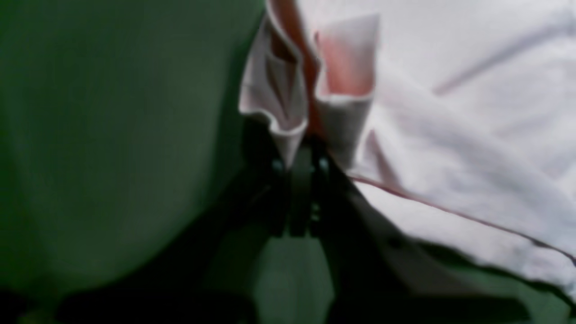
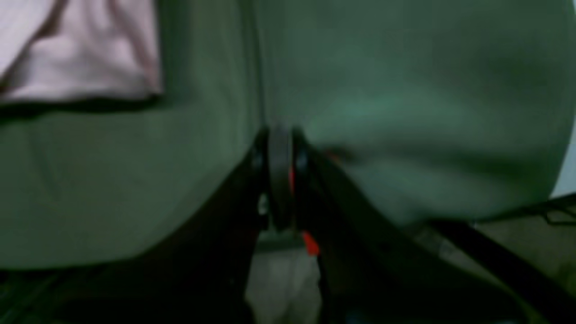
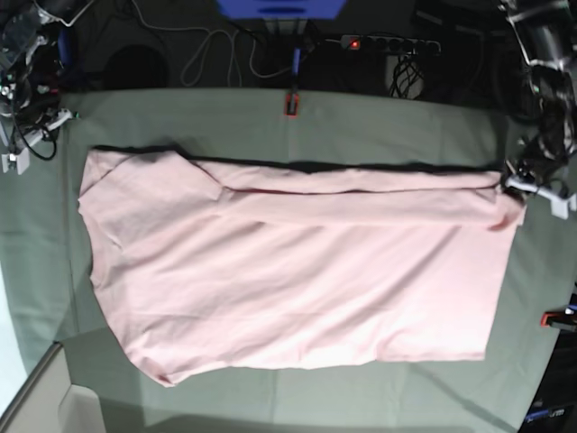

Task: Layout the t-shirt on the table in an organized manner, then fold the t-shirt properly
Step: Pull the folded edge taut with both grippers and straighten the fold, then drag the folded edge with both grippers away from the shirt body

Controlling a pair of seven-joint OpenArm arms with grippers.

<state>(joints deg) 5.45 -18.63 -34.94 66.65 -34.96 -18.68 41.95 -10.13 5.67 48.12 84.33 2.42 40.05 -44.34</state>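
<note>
The shirt (image 3: 297, 289) lies spread across the table (image 3: 388, 126), plain pink side up, with its far edge turned over toward the middle in a long rolled band that runs nearly the whole width. To my eye this is the first lengthwise fold, partly done.

The left gripper (image 1: 299, 155) is at the band's end on the base view's right; the wrist view shows its jaws pinched tight on a bunched hem of pink cloth, so it has hold of the shirt there. The right gripper (image 2: 280, 148) sits over bare table cloth with its jaws closed together; I see only a sliver of grey between them and no pink, the nearest shirt edge lying well off to one side, so it seems to hold nothing of the shirt.

The next move, I'd judge, calls for the right side to find the matching corner so both ends carry over evenly.

The shirt looks soft, thin cotton, creasing in long shallow ridges, hems stitched. The table cover is a dull grey-green fabric, wrinkled, with a red clamp (image 3: 291, 104) at its far edge
</note>
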